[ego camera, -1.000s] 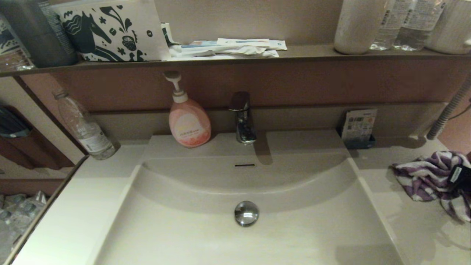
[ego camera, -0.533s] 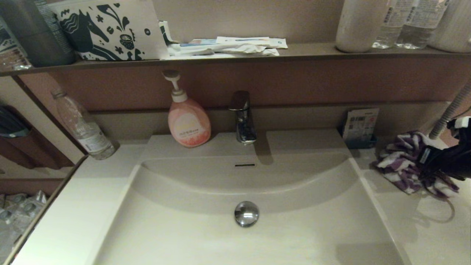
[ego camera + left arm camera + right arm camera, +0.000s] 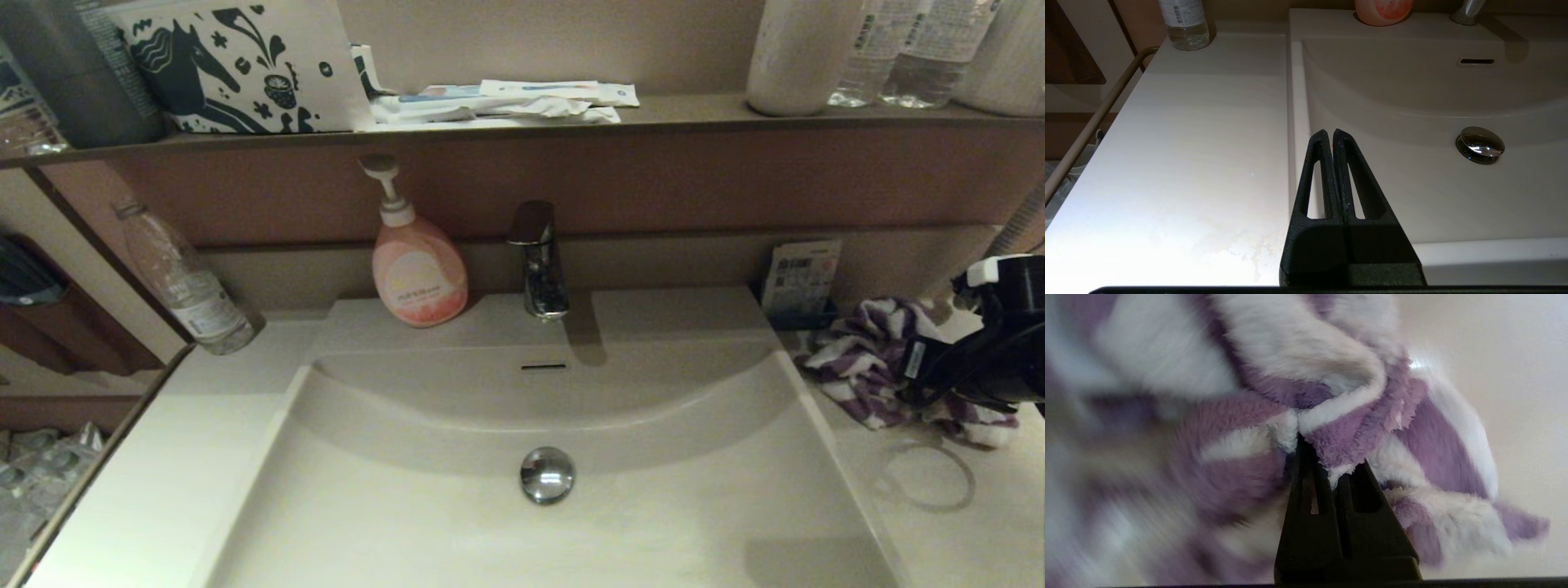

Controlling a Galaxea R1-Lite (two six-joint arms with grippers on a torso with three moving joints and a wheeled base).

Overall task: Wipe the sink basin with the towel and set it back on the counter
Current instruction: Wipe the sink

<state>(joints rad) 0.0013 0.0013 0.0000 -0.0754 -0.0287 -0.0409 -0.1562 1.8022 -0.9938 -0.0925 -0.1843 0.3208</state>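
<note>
Cream-white counter (image 3: 939, 523) runs around the sink basin (image 3: 669, 506) under a brown shelf (image 3: 694, 118) crowded with bottles. Beside the basin's right rim, the right gripper (image 3: 1327, 457) pinches the purple-striped towel (image 3: 857, 367), bunched on the counter. Parked left gripper (image 3: 1329, 132), fingers together, hangs over the basin's left edge.

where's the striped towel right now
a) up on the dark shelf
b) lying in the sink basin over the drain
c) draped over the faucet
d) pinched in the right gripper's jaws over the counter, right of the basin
d: the right gripper has its jaws shut on a fold of the towel, which hangs over the counter to the right of the sink basin, not yet inside it.
</note>
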